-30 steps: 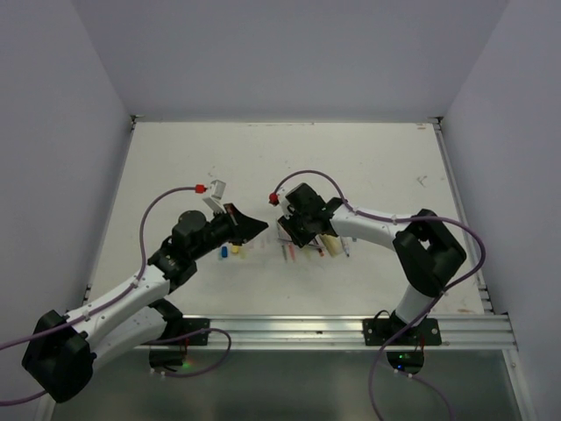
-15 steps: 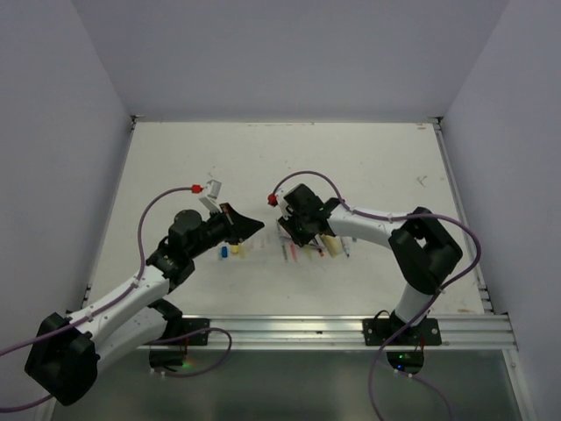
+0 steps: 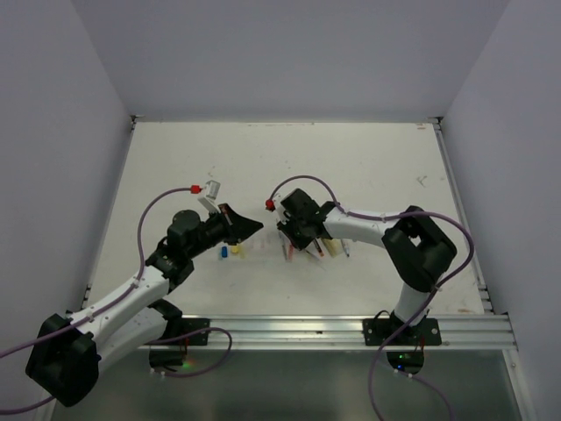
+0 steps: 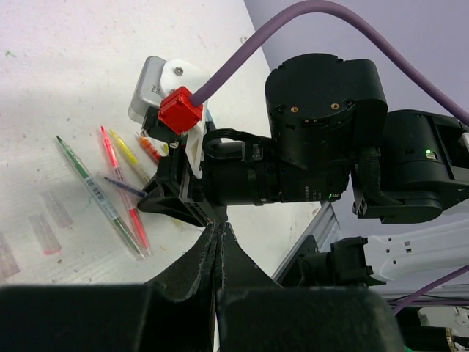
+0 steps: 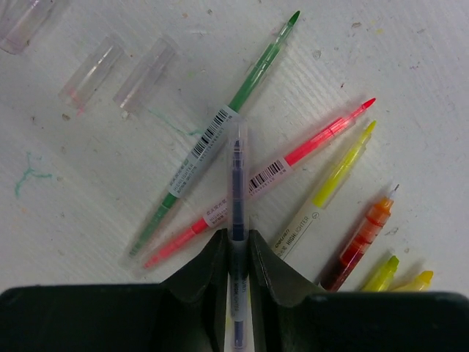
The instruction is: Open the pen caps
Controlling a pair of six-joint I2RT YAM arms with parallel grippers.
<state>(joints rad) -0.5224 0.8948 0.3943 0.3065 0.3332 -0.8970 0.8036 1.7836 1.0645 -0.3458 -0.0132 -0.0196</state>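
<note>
My right gripper (image 5: 237, 236) is shut on a purple pen (image 5: 236, 169) that still wears its clear cap, and holds it low over the other pens. Under it lie uncapped green (image 5: 253, 81), pink (image 5: 315, 139), yellow (image 5: 341, 172) and orange (image 5: 363, 238) pens. Three loose clear caps (image 5: 91, 73) lie to the upper left. In the top view the right gripper (image 3: 296, 239) is over the pen cluster. Small blue (image 3: 224, 253) and yellow (image 3: 235, 250) caps lie beside it. My left gripper (image 3: 256, 227) is shut and empty, raised just left of the pens, with its tips (image 4: 218, 226) pointing at the right wrist.
The white table (image 3: 351, 167) is walled at the left, back and right. A metal rail (image 3: 351, 329) runs along the near edge. The two arms face each other closely at mid table. More yellow pen ends (image 5: 399, 275) lie at the lower right of the right wrist view.
My right gripper has shifted a little left and lower over the pens. My left gripper has drawn back slightly to the left and stays shut.
</note>
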